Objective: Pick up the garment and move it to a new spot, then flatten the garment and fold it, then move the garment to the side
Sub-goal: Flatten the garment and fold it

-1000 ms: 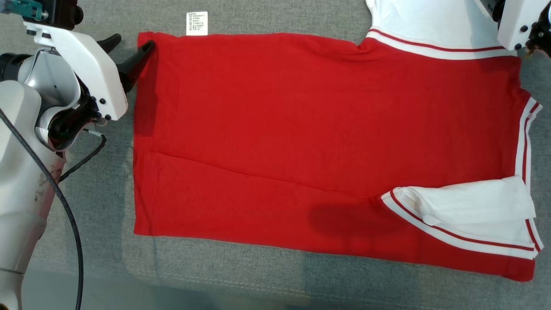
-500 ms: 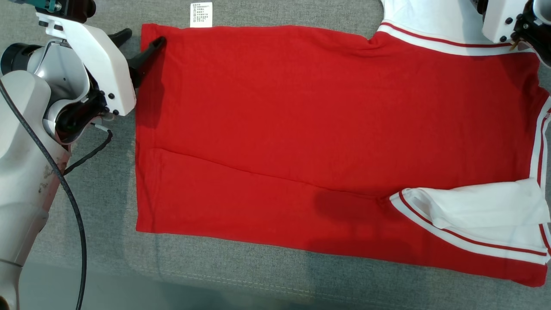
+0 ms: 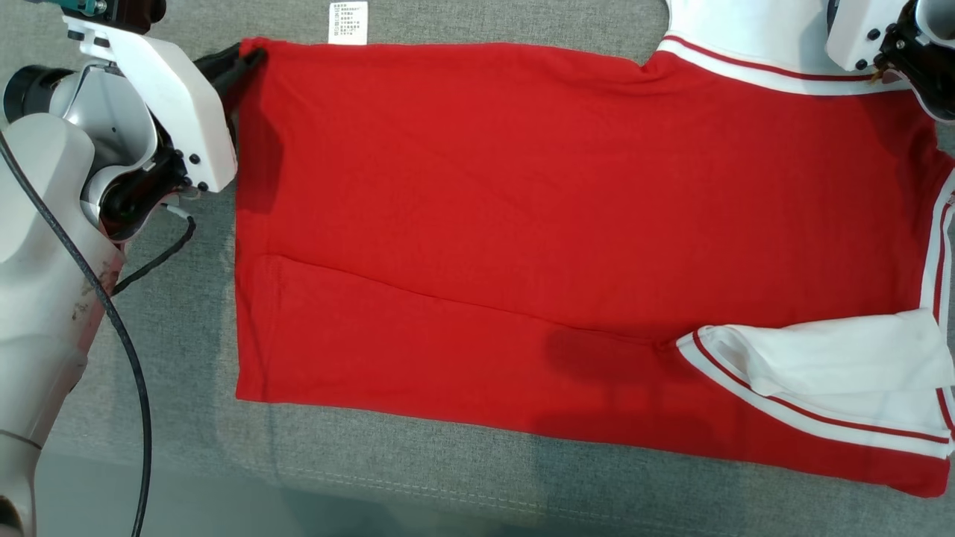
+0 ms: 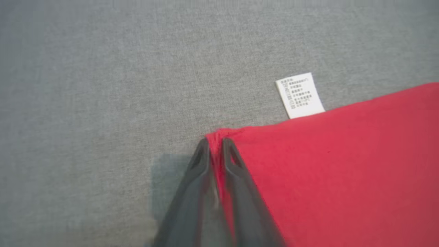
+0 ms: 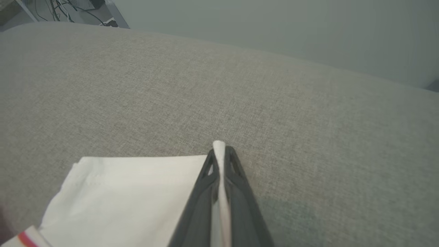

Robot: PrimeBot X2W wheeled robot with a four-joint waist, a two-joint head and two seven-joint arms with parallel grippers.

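Note:
The garment (image 3: pixel 522 224) is a red shirt with white, red-striped sleeves, lying flat across the grey cushion. My left gripper (image 3: pixel 250 56) sits at its far left corner. In the left wrist view the left gripper (image 4: pixel 214 144) is shut on that red corner (image 4: pixel 214 137), which bunches between the fingers. A white care label (image 4: pixel 300 95) sticks out beside it. In the right wrist view my right gripper (image 5: pixel 219 151) is shut on the edge of the white sleeve (image 5: pixel 120 192). In the head view the right gripper's white housing (image 3: pixel 873 30) stands over that sleeve; its fingertips are out of frame.
The grey cushion (image 3: pixel 448 477) runs under the whole shirt, with its front seam near the lower edge. A folded white sleeve (image 3: pixel 821 373) lies on the shirt at the lower right. A black cable (image 3: pixel 134 418) hangs along my left arm. Beyond the cushion's far edge lies floor (image 5: pixel 308 34).
Both grippers have gone from open to shut on cloth: the left on the red corner, the right on the white sleeve edge. The head view has shifted slightly.

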